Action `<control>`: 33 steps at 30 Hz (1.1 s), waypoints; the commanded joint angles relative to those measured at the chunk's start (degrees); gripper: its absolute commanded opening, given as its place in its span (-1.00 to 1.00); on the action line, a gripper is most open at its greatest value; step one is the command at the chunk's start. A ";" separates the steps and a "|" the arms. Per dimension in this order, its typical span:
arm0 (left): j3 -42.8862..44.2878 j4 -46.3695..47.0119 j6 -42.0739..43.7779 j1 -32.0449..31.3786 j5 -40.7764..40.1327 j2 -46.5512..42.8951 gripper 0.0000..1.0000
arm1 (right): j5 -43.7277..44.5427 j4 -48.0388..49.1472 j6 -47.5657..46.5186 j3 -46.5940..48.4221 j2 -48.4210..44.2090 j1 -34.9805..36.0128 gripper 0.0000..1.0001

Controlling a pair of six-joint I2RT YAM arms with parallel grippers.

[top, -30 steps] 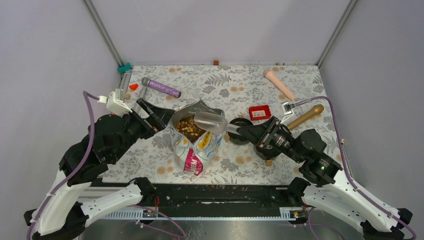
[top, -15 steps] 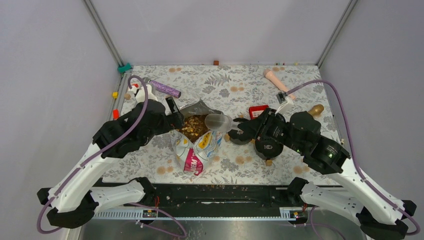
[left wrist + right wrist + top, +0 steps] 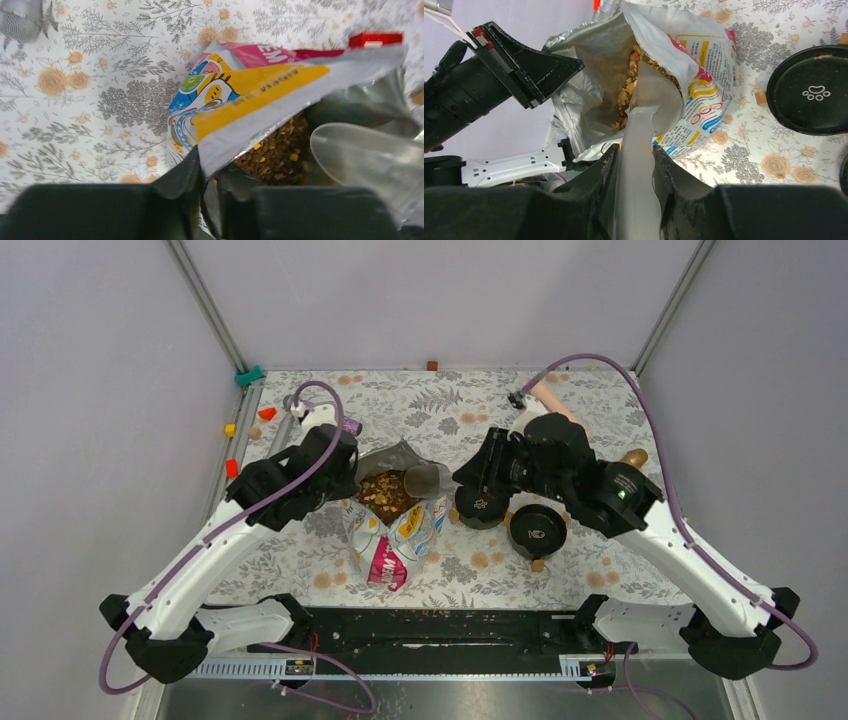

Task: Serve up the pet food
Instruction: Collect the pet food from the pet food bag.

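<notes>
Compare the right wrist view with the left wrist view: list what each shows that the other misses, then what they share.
Right wrist only: the black paw-print bowl on the table beside the bag. Left wrist only: the red box behind the bag and a grey mesh-headed object in the far corner. Both: the open bag, the kibble inside it, and the clear scoop reaching into its mouth.
</notes>
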 commanded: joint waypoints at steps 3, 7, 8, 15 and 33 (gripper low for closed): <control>-0.48 7.46 6.27 0.34 5.66 1.32 -1.00 | 3.94 -11.74 -5.14 11.90 9.78 0.90 -1.00; -1.67 10.65 7.76 0.45 9.13 -0.17 -1.00 | 12.23 -19.09 -7.92 17.33 17.04 2.84 -1.00; -1.77 11.32 8.12 0.49 9.57 -0.69 -1.00 | 14.57 -19.95 -8.27 18.51 18.64 3.42 -1.00; -4.35 16.36 8.98 0.50 10.68 -3.89 -1.00 | 21.15 -19.97 -8.48 21.80 26.78 6.51 -1.00; -15.94 26.29 11.58 0.57 7.98 -13.38 -1.00 | -3.75 24.39 15.16 -8.23 16.44 6.52 -1.00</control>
